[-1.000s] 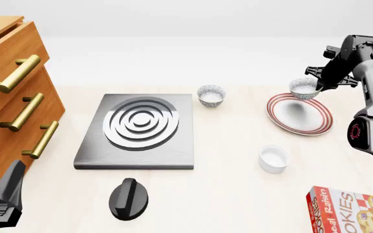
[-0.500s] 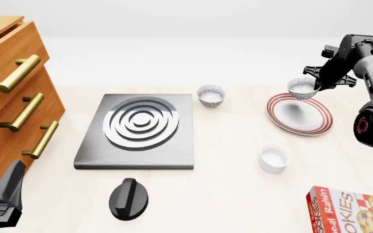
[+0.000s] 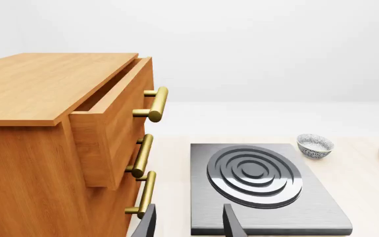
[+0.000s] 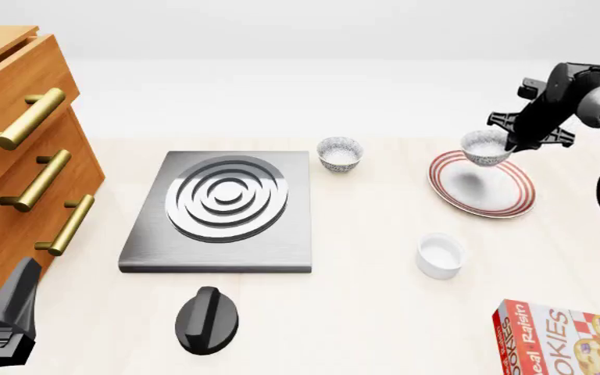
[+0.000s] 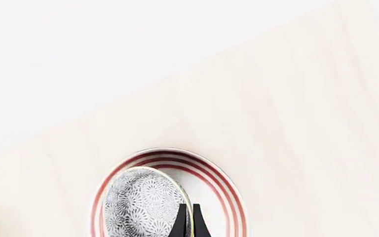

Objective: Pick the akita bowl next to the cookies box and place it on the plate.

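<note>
Front view: right gripper (image 4: 511, 143) clamped on rim of akita bowl (image 4: 484, 146), held above far edge of plate (image 4: 483, 184), shadow on plate beneath. Second speckled bowl (image 4: 340, 153) left of plate, beside stove slab (image 4: 219, 211). White cup (image 4: 440, 255) near side of plate, cookies box (image 4: 566, 339) at near right corner. Open tabletop between plate and cup. Left gripper (image 3: 188, 224) parted, empty, beside drawer cabinet (image 4: 13, 148), knob (image 4: 206, 319) close by

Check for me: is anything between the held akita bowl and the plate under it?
Nothing visible. The right claw holds the akita bowl by its rim above the plate, whose surface shows only the bowl's shadow.
</note>
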`<control>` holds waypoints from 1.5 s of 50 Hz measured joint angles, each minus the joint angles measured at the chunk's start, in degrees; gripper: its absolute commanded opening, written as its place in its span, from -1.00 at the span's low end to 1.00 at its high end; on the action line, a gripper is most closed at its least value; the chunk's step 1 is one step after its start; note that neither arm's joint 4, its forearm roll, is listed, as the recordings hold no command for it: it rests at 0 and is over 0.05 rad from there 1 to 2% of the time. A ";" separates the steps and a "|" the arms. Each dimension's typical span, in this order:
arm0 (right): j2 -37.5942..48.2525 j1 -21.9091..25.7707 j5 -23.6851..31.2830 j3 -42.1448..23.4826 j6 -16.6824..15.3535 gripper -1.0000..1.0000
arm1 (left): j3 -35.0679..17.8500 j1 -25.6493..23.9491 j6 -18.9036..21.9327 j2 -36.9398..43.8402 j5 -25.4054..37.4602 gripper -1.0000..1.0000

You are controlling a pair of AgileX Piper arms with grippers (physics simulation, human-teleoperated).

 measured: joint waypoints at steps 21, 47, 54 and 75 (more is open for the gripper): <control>-1.10 -0.07 -2.59 4.06 0.09 -1.00 | 0.00 0.00 0.00 0.00 0.00 1.00; -0.46 -0.24 -3.27 4.94 -0.36 -1.00 | 0.00 0.00 0.00 0.00 0.00 1.00; -0.97 -0.25 -3.77 6.01 -0.44 -1.00 | 0.00 0.00 0.00 0.00 0.00 1.00; -2.85 -0.33 -6.40 11.49 -0.44 1.00 | 0.00 0.00 0.00 0.00 0.00 1.00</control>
